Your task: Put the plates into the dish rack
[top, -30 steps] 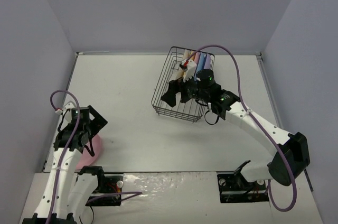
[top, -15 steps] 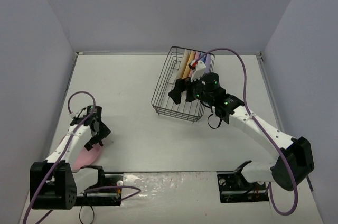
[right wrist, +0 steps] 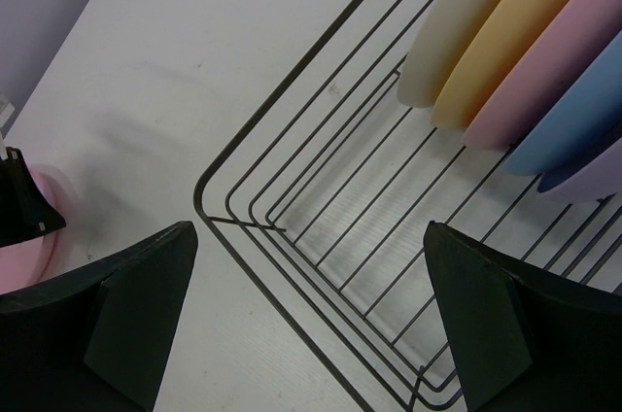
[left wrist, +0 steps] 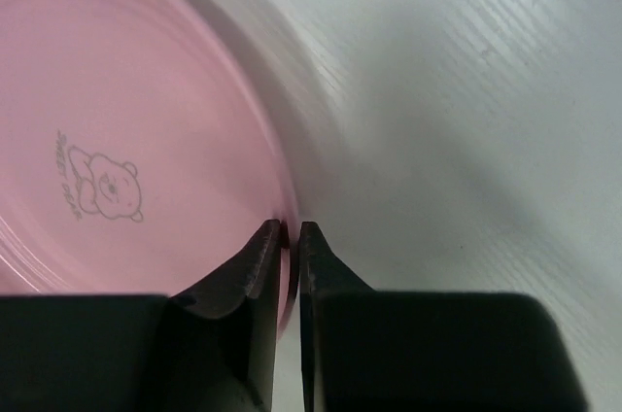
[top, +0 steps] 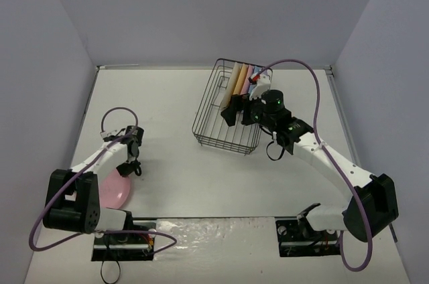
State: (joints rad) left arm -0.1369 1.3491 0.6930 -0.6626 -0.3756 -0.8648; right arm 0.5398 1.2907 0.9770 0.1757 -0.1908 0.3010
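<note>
**Desk:** What do you have, biggest things first?

**Me:** I see the white table (top: pixel 167 116), with the dish rack (top: pixel 209 106) sitting toward its far right. It is black wire with flared sides.

**Desk:** And the plates?

**Me:** I count five standing on edge at the far end of the rack, packed side by side and leaning. On my right wrist view they run cream plate (right wrist: pixel 457 33), orange plate (right wrist: pixel 505 43), racked pink plate (right wrist: pixel 554 72), blue plate (right wrist: pixel 583 111), then lavender plate (right wrist: pixel 595 177). The loose pink plate (left wrist: pixel 126 140) is well apart from the rack, at the near left of the table, close to the left arm's base. It has a small bear printed on its face.

**Desk:** What are the grippers doing?

**Me:** The left gripper (left wrist: pixel 290 232) is clamped on the loose pink plate. I see its two fingers pinching the rim on the side nearest the rack, one on each face. The right gripper (right wrist: pixel 309 237) hangs over the middle of the rack with its jaws spread wide and nothing between them. It is near the standing plates, and I can't see it touching any.
</note>
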